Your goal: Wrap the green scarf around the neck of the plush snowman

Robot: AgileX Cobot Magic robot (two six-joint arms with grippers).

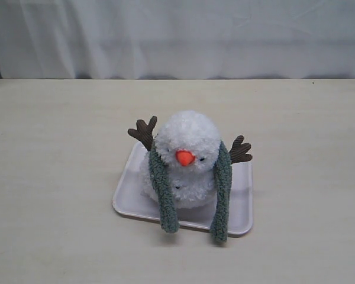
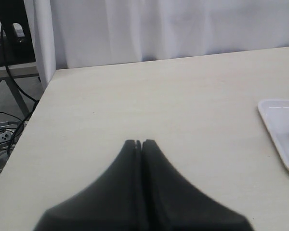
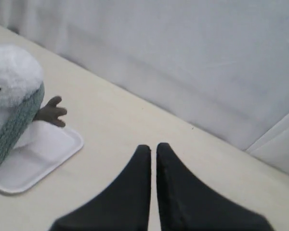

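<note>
Left wrist view: left hand [image 2: 138, 142] closed, jaws pressed together, empty, over bare worktop [image 2: 135, 96]; a corner of the white tray [image 2: 279, 120] lies off to one side. Right hand [image 3: 153, 147] likewise closed on nothing, well apart from the plush snowman [image 3: 12, 72]. Snowman sits on the tray (orange nose toward the exterior camera). Green scarf [image 1: 163, 189] lies behind its neck, both ends hanging down the front, uncrossed, reaching the tray's near rim.

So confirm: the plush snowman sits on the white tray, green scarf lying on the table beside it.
No: the exterior view shows the green scarf draped around the plush snowman's neck, ends hanging in front. The snowman is on the white tray.
</note>
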